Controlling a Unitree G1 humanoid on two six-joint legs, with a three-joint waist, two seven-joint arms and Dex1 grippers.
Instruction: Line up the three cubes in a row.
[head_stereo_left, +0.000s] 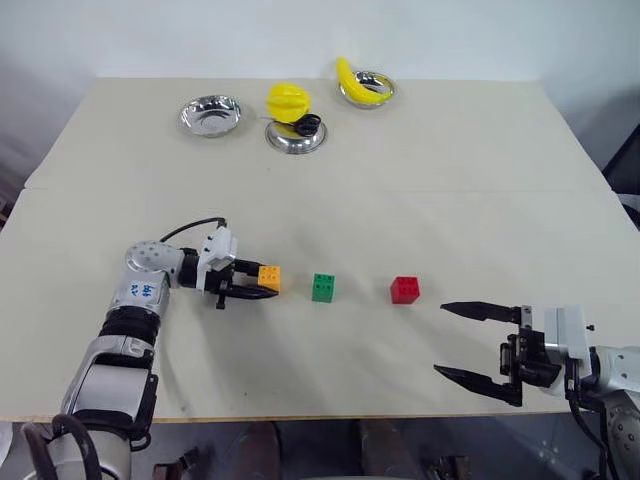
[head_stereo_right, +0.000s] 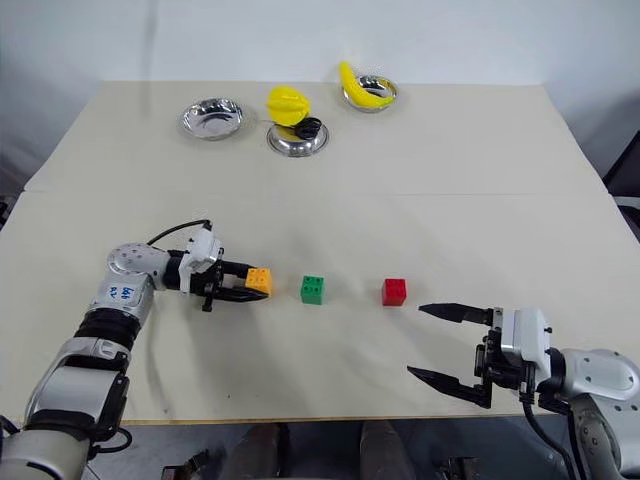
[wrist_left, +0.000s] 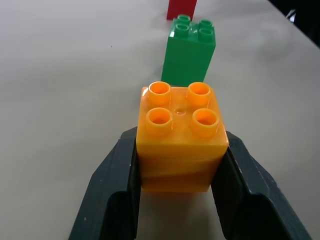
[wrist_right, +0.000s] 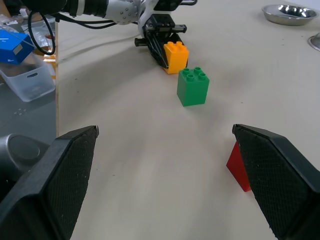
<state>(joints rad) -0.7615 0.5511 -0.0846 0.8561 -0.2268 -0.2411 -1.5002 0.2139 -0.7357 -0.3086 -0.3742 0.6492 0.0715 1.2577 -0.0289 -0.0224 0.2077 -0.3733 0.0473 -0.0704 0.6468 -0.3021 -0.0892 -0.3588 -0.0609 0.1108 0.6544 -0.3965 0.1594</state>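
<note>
Orange-yellow cube (head_stereo_left: 269, 277): clamped in your left hand (head_stereo_left: 262, 289), just left of the green cube (head_stereo_left: 323, 287), red cube (head_stereo_left: 405, 290) beyond in line; right hand (head_stereo_left: 462, 341) gapes wide, empty.

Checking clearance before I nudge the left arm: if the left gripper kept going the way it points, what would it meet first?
The left gripper, shut on the orange block, points along the row, so it would likely meet the green block first, then the red block.
</note>
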